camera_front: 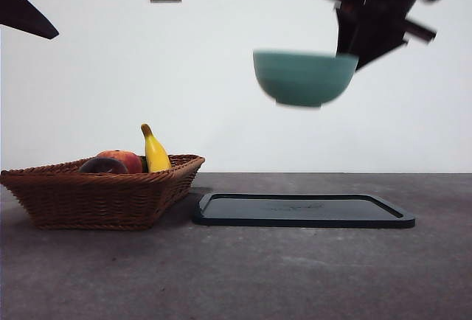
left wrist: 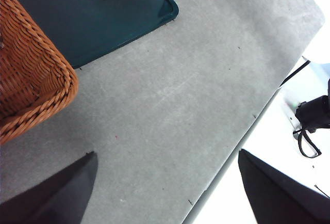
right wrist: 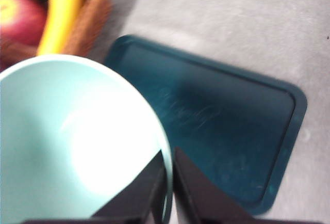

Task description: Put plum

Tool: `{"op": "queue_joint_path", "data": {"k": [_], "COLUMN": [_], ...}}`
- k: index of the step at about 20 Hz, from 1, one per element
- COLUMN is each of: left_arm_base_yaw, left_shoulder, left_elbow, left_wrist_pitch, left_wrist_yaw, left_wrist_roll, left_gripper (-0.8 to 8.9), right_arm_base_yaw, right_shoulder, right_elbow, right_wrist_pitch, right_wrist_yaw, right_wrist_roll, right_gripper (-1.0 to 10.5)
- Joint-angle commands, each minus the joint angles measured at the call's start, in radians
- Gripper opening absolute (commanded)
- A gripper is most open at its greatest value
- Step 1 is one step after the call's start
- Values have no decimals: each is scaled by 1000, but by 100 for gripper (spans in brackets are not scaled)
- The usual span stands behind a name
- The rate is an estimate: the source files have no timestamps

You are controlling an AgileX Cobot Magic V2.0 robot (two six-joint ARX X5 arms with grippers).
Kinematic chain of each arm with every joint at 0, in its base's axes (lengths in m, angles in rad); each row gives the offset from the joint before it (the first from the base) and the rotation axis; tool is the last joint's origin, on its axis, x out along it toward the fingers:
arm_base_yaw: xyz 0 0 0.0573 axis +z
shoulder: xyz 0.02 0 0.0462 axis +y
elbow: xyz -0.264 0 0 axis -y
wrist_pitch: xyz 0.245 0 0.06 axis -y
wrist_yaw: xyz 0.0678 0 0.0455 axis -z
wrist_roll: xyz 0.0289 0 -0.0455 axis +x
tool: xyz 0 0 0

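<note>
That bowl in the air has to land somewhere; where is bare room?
The dark tray under the bowl, held by the right gripper, lies bare. Bare table runs before tray and basket. The basket is crowded with fruit.

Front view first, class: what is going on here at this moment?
The right gripper is shut on the rim of a teal bowl, holding it in the air above the dark tray on the table. The bowl looks empty in the right wrist view. The plum lies in the wicker basket beside the apple and the banana, untouched. The left gripper waits open over bare table near the basket's corner, holding nothing.
</note>
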State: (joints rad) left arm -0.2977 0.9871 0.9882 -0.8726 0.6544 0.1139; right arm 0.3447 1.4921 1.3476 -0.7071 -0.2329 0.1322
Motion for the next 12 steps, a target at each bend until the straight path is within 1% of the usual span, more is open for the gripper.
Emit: {"op": "queue_joint_path", "data": {"k": [1, 4, 6, 9, 12], "left_arm_base_yaw": [-4, -4, -4, -4, -4], "left_shoulder": [6, 6, 6, 6, 6], "left_elbow": [21, 21, 21, 21, 21], "left_wrist_pitch": [5, 4, 3, -2, -2], "left_wrist_yaw": [5, 5, 5, 5, 5], "left_wrist_roll": [17, 17, 17, 17, 17], "left_gripper": [436, 436, 436, 436, 436], "right_arm_base_yaw": [31, 75, 105, 153, 204], "right_shoulder": [-74, -161, -201, -229, -228], "right_elbow": [18, 1, -39, -151, -285], "right_wrist_pitch": [-40, -100, -101, -56, 31], "right_wrist_yaw": [-5, 1, 6, 6, 6], "right_wrist_roll": [-20, -21, -21, -19, 13], "right_gripper": [10, 11, 10, 11, 10]}}
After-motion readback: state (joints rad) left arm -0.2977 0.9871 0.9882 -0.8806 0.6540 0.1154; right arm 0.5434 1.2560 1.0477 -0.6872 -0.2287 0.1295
